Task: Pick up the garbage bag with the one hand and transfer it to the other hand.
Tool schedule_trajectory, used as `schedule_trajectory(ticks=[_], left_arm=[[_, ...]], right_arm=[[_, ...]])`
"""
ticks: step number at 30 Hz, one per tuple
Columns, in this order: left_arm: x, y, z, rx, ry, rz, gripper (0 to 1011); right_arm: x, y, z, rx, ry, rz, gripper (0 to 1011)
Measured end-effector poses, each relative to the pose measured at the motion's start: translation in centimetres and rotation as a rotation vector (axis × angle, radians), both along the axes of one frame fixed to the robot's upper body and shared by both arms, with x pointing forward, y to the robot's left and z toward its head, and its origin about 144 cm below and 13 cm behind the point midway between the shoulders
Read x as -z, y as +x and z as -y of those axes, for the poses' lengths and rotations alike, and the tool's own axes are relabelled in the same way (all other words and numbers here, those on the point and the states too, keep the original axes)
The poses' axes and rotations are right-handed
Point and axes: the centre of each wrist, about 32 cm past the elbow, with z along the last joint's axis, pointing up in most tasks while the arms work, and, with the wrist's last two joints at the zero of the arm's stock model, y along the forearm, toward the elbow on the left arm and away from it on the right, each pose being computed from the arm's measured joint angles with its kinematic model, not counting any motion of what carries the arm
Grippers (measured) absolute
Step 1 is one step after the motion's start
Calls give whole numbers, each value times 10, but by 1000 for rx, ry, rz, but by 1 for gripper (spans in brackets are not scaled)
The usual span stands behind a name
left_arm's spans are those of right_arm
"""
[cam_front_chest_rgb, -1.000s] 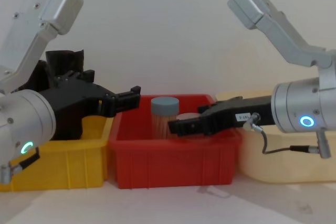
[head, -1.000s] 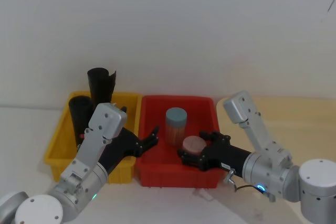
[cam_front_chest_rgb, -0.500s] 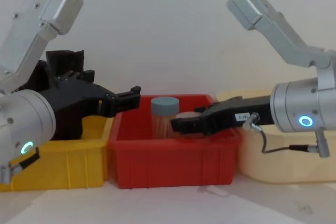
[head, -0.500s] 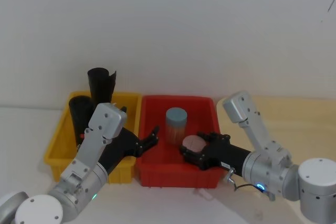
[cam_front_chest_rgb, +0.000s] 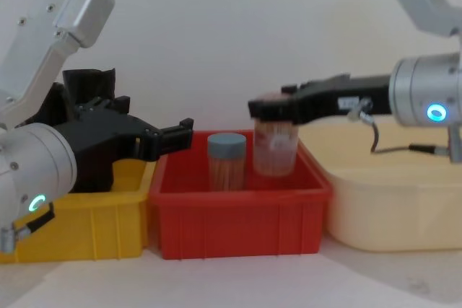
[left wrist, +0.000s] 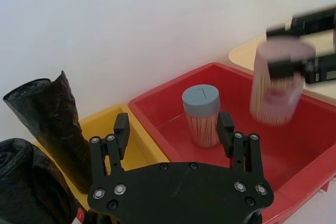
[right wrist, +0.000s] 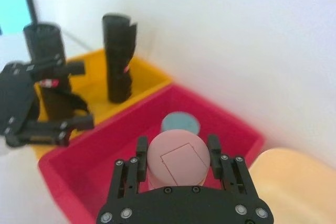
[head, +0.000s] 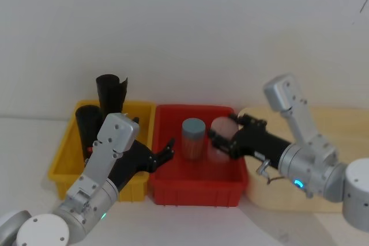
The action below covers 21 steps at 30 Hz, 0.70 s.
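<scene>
The garbage bag stands upright in the yellow bin, ungrasped, just in front of a plain black roll. Near it, the left tool hovers spread wide and empty where the yellow bin meets the red bin. The right tool grips a pink-lidded toothpick jar, raised above the red bin.

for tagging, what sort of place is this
Likely a robot test bench: yellow bin, red bin and cream bin against a bare white wall; right hand holds a jar, left hand open nearby.

Rolls x2, jars x2, bins x3
</scene>
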Motion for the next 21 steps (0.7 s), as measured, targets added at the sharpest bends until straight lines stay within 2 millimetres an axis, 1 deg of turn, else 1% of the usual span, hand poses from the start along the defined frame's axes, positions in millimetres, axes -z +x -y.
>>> schedule_trajectory(ticks=[4, 7, 11, 21], left_arm=[[0, 0, 0, 0, 0, 0, 1000], [0, 0, 0, 0, 0, 0, 1000], [0, 0, 0, 0, 0, 0, 1000], [0, 0, 0, 0, 0, 0, 1000]], right_arm=[[-14, 0, 5, 21, 15, 52, 663], [-29, 1, 13, 53, 23, 99, 663], [-40, 1, 22, 91, 20, 130, 663], [-51, 1, 45, 167, -61, 125, 663]])
